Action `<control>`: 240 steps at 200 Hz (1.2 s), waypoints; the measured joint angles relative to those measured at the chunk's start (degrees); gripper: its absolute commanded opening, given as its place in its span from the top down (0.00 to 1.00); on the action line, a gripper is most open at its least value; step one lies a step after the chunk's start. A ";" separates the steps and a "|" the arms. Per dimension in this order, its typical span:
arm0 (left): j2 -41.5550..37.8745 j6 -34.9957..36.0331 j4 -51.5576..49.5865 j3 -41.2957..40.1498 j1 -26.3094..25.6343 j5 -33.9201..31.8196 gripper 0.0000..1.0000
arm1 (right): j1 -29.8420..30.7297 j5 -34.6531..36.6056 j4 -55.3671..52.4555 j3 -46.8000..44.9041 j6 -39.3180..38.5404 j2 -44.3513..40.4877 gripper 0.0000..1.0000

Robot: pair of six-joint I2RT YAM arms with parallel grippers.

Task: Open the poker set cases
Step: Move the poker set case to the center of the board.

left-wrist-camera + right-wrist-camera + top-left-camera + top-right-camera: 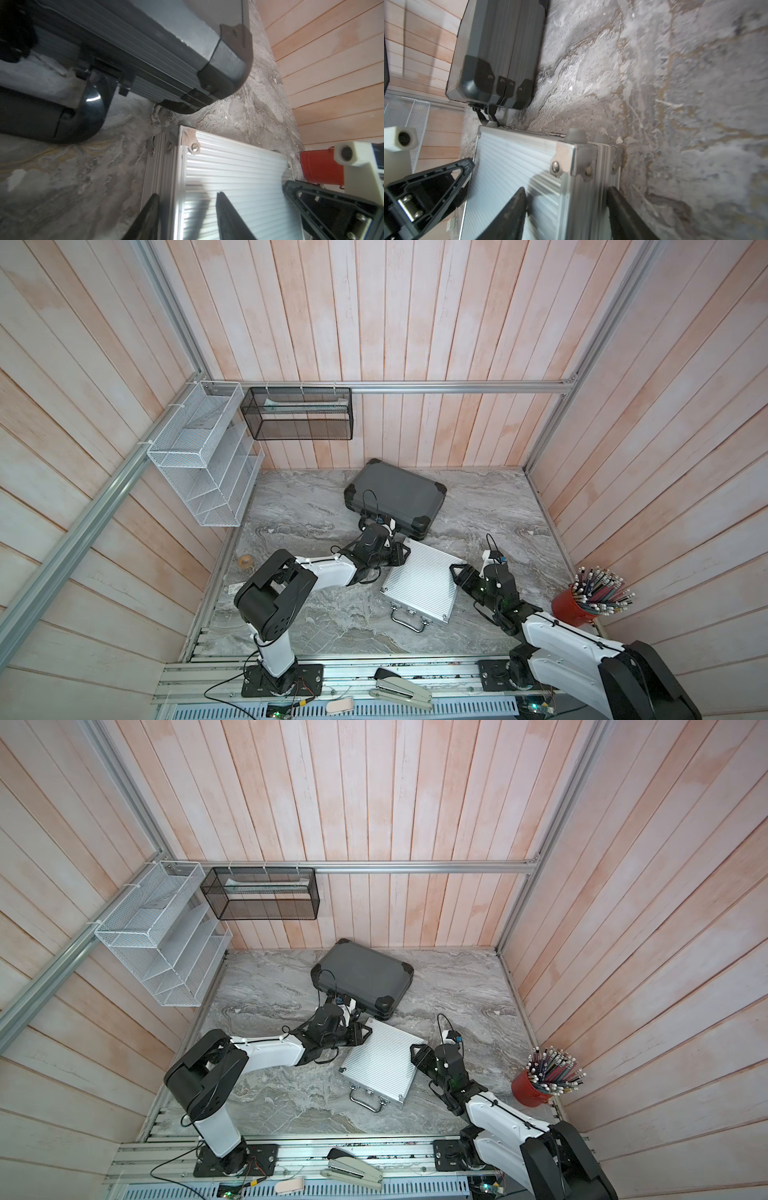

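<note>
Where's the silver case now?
In both top views the silver case lies mid-table, between left gripper and right gripper, its far corner beside the dark grey case.

Whitewashed pinkish plank walls (pixel 415 323), grey marble-look tabletop (pixel 311 506), aluminium frame rails (pixel 457 386); white mesh basket (pixel 199 456) and black mesh basket (pixel 297 414) hung up, possibly holding paper.

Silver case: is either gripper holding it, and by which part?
Cannot tell. The left gripper and right gripper straddle opposite side edges of the silver case, one finger over the lid, one outside the wall.
</note>
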 measured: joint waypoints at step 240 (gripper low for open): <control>18.58 -9.16 5.79 21.11 -4.90 1.44 0.49 | -27.02 -11.65 -2.19 5.01 -16.92 5.75 0.35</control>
